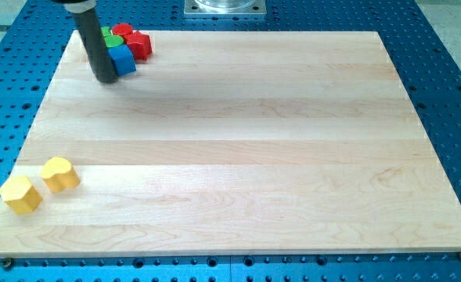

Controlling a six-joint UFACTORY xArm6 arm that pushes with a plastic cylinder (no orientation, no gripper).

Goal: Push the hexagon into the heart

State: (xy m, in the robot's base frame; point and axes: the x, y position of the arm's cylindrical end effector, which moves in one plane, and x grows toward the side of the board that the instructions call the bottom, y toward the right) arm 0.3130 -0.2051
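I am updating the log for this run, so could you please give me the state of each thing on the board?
my tip: down on the board, touching the blue block's left side
blue block: in the top-left cluster
red blocks: same cluster
green blocks: same cluster, partly hidden by the rod
yellow heart: bottom left, apart
yellow hexagon: beside the heart, not touching

- Tip (106, 77) at board (238, 149) top-left, touching the left side of a tight block cluster (124, 45).
- Heart (60, 174) and hexagon (20, 193) near bottom-left corner, just apart; hexagon lower-left of heart.
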